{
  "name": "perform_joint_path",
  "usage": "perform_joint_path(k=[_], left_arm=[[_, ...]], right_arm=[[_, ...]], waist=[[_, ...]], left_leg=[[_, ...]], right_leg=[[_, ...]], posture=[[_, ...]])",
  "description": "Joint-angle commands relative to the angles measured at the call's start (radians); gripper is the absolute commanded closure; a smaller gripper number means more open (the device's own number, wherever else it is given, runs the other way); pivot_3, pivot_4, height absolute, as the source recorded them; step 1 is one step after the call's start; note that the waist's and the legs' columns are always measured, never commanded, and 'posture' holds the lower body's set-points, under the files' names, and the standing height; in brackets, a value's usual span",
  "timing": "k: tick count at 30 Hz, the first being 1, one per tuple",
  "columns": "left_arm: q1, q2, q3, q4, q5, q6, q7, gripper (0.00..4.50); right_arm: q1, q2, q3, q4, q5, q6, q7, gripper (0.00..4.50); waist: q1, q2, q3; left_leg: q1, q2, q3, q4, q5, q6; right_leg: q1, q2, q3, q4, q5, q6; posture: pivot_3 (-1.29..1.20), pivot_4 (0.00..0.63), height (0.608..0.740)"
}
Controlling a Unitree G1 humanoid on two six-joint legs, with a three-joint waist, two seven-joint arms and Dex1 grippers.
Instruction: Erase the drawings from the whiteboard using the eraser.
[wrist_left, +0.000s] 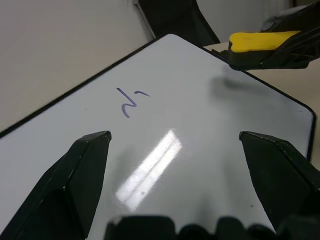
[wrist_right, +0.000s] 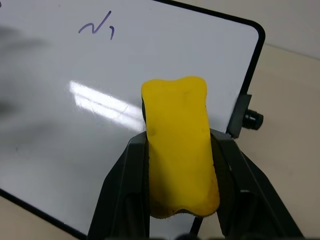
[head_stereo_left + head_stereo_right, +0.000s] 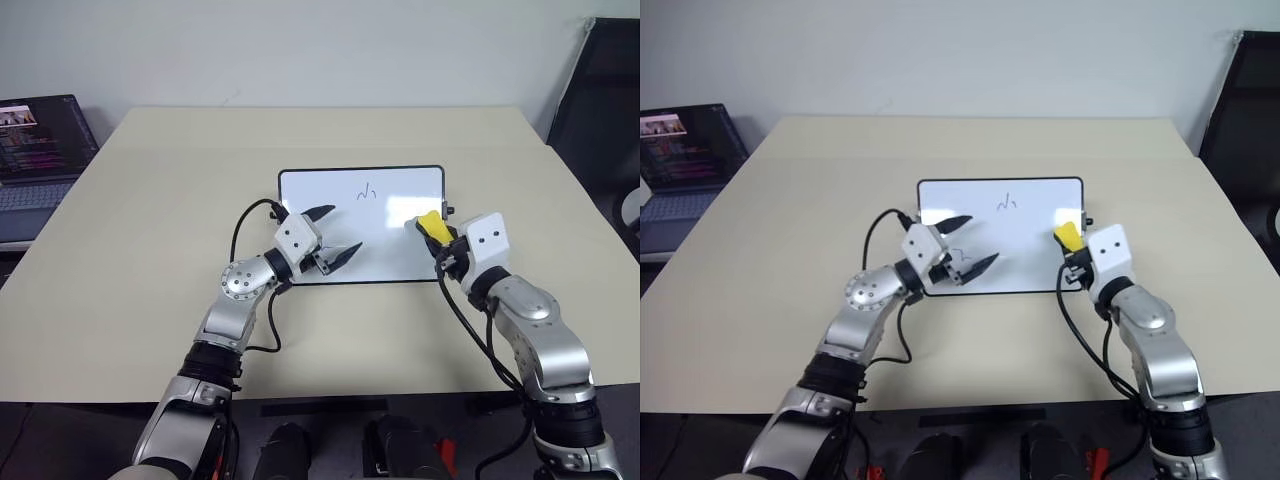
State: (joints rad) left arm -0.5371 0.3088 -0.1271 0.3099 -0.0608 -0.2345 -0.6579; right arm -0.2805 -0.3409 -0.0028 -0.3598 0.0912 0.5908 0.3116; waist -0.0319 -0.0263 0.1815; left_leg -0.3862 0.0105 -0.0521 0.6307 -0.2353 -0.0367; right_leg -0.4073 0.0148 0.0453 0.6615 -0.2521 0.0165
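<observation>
Whiteboard (image 3: 400, 260), glossy white w/ thin black frame, lies flat on table. Two small dark squiggles on it: one (image 3: 367, 192) near far edge, other (image 3: 958, 256) near front-left. Yellow eraser (image 3: 432, 225) is over its right edge.

whiteboard (image 3: 1025, 232): flat at mid-worktop (image 3: 780, 220)
drawings (image 3: 1008, 203): one near the board's far edge, one near its front-left
right pincer (image 3: 1072, 252): clamps eraser (image 3: 1068, 236)
left pincer (image 3: 970, 243): spread over board

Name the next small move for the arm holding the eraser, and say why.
Probably carry the right gripper toward the far squiggle and lower the eraser onto the whiteboard. The gripper is shut on the eraser above the board's right edge, that mark is unerased, and another squiggle sits by the open left gripper.
</observation>
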Motion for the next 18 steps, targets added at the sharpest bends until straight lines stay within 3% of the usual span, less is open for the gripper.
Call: perform_joint_path(k=[1,18], left_arm=[[-0.044,0.02,0.042,0.019,0.058,-0.047,0.097,0.0],[-0.053,0.007,0.05,0.049,0.036,-0.023,0.091,0.0]], right_arm=[[-0.068,0.022,0.012,0.035,-0.013,-0.06,-0.019,3.27],[-0.274,0.108,0.097,0.268,-0.045,-0.182,-0.008,3.27]], waist=[[-0.001,0.0,0.0],[-0.001,0.0,0.0]], left_leg=[[0.0,0.0,0.0,0.0,0.0,0.0],[0.0,0.0,0.0,0.0,0.0,0.0]], right_leg=[[0.0,0.0,0.0,0.0,0.0,0.0],[0.0,0.0,-0.001,0.001,0.0,0.0]], posture=[[0.0,0.15,0.74],[0.0,0.15,0.74]])
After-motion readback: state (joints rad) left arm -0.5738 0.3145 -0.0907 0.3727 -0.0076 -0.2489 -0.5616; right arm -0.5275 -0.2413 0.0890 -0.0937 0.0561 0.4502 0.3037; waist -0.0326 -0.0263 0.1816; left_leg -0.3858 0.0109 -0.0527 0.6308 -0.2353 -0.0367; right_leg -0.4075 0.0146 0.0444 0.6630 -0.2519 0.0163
